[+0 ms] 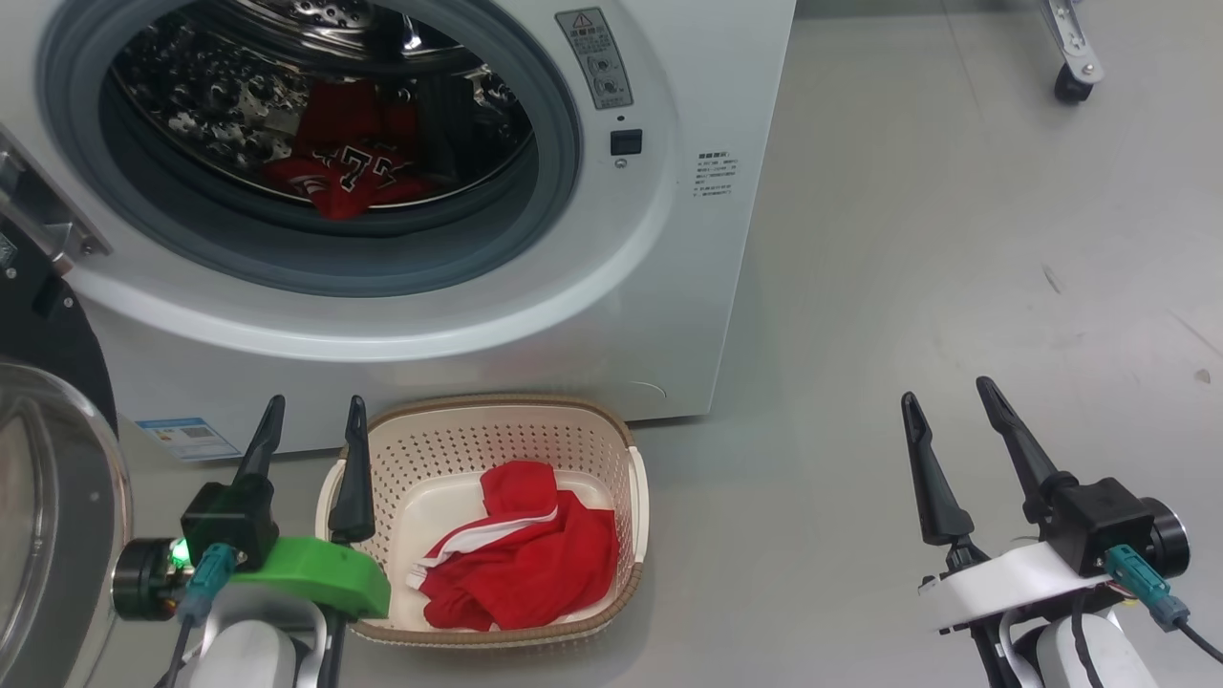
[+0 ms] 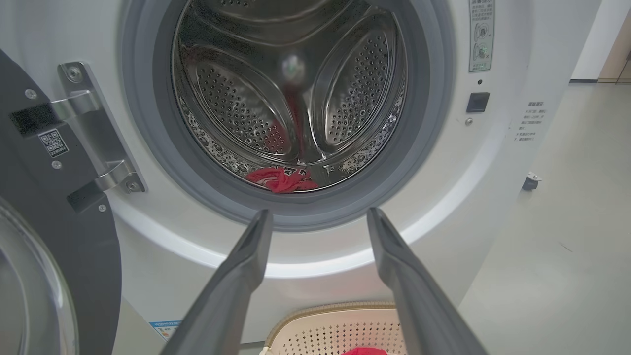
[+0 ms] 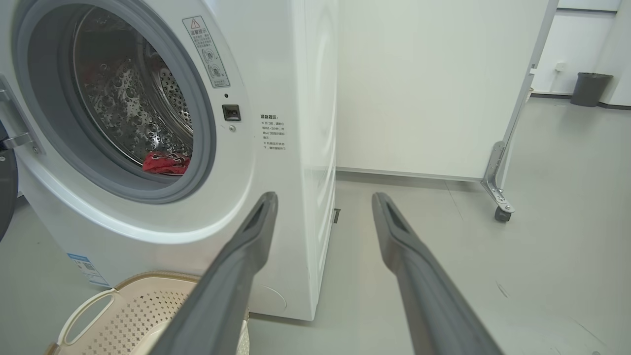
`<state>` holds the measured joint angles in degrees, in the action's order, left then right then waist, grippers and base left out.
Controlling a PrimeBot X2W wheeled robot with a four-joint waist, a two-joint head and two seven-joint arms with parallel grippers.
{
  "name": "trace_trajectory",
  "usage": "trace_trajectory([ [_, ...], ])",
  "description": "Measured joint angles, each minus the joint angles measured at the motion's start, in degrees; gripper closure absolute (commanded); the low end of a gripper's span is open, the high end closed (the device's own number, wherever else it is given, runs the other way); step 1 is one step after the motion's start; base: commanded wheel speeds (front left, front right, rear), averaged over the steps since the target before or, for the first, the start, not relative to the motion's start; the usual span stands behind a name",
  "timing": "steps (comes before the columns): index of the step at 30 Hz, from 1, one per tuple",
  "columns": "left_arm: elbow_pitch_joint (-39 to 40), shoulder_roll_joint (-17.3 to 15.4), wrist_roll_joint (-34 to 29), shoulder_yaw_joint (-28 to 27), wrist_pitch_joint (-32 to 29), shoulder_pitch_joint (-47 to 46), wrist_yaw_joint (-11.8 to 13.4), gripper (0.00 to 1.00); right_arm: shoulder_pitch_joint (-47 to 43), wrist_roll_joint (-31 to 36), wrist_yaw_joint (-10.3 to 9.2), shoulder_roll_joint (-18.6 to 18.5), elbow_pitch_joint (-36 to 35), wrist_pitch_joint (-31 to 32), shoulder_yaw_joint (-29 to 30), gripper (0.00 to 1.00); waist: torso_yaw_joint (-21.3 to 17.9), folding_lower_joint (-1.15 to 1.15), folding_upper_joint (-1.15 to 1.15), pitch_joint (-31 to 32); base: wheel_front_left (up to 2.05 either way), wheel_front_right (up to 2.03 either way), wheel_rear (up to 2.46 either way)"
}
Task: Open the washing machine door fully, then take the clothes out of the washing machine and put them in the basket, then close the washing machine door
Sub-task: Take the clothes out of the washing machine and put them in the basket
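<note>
White washing machine (image 1: 688, 287), plain and glossy, grey gasket (image 1: 564, 143) ringing a shiny steel drum (image 2: 231, 108) dotted with holes. Red in there: a red garment (image 1: 344, 177) with white markings. Bottom centre of the frame, the basket (image 1: 497, 430): cream, perforated all over, brown woven-look rim, the clothes (image 1: 535, 564) in it bright red with white stripes. The washing machine door (image 1: 48, 334) at the left edge, black. Small blue label (image 1: 186, 438). Left gripper (image 1: 316, 401) dark on a green mount, right gripper (image 1: 946, 389) dark on white. Floor (image 1: 955, 239) pale grey.

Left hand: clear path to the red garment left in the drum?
Probably yes. The door is swung aside, the left hand is open and aimed at the drum mouth, nothing lies between it and the red garment, and the basket sits below that line.
</note>
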<state>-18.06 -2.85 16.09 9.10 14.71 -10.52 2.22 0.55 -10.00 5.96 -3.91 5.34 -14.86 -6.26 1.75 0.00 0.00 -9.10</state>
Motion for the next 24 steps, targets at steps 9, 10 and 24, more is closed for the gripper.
trace_trajectory([
  [9,4.4,0.0,0.0,-0.5,0.0,5.9,0.5,0.00,-3.1,0.0,-0.70,0.3,-0.8,0.0,0.1,0.00,1.3,0.00,0.00,2.8,0.00,0.00,0.00],
  [10,4.8,0.0,0.0,-0.5,0.0,6.4,0.6,0.00,-3.5,0.0,-0.94,0.3,-1.0,0.0,0.1,0.00,1.3,0.00,0.00,3.0,0.00,0.00,0.00],
  [24,9.4,-0.1,-0.6,-0.4,0.0,10.6,1.0,0.00,-4.8,0.0,-1.15,0.3,-2.5,0.0,0.1,0.00,1.3,0.00,0.00,3.6,0.00,0.00,0.00],
])
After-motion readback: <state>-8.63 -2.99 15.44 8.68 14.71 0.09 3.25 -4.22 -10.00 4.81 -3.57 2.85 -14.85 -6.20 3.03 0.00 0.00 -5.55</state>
